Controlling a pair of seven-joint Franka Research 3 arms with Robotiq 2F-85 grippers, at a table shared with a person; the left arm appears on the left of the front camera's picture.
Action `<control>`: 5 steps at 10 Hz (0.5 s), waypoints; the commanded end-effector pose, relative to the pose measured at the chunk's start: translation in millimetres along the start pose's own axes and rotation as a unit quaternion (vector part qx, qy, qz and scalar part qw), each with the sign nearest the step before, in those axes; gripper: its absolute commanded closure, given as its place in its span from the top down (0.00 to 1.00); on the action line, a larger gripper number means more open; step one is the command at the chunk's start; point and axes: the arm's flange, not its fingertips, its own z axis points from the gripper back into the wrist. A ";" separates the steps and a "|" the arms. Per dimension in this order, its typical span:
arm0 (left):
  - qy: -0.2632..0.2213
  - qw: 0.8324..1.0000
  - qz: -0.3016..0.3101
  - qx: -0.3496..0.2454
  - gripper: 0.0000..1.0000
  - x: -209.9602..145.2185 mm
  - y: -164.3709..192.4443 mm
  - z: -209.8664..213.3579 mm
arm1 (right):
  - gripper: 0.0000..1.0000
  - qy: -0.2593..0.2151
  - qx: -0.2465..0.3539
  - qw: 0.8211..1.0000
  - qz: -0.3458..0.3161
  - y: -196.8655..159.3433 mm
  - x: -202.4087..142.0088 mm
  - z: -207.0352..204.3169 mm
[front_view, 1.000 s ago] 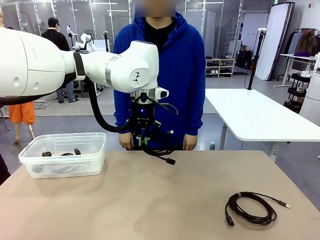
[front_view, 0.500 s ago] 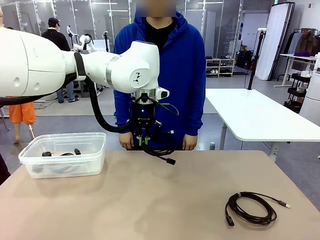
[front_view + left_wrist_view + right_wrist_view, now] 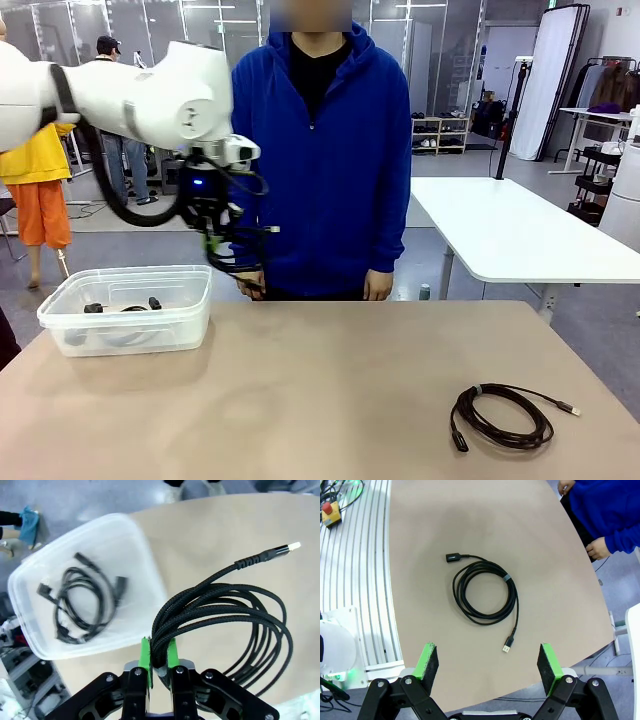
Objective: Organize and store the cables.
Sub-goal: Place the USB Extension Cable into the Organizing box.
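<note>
left wrist: gripper (image 3: 159, 652) tight on cable (image 3: 175, 605)

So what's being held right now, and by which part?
The left gripper pinches a coiled black cable across its bundled loops; the right gripper holds nothing.

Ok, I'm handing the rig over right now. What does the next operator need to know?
Left tool: shut on a coiled black cable, held in the air just beside the clear bin, not yet over it.
Right tool: open, empty, raised off to the side of the loose cable that lies coiled on the table.
Done: one stored cable lies in the bin.
Left to do: drop the held one into the bin, then pick up and store the loose cable.
</note>
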 end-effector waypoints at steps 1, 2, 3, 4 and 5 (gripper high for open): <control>0.002 1.000 -0.004 0.005 0.15 -4.6 56.5 -28.5 | 1.00 0.008 0.000 1.000 -0.002 0.1 1.0 -0.2; 0.013 0.999 0.030 -0.019 0.15 -7.3 94.6 -44.6 | 1.00 0.008 0.000 1.000 -0.002 0.1 1.0 -0.2; 0.009 0.999 0.045 -0.022 0.15 -15.5 120.8 -60.1 | 1.00 0.008 0.000 1.000 -0.002 0.1 1.0 -0.2; 0.029 0.996 0.045 -0.078 0.15 -23.3 140.3 -70.8 | 1.00 0.008 0.000 1.000 -0.002 0.1 1.0 -0.2; 0.031 0.995 0.064 -0.074 0.15 -30.9 154.9 -78.8 | 1.00 0.008 0.000 1.000 -0.002 0.1 1.0 -0.2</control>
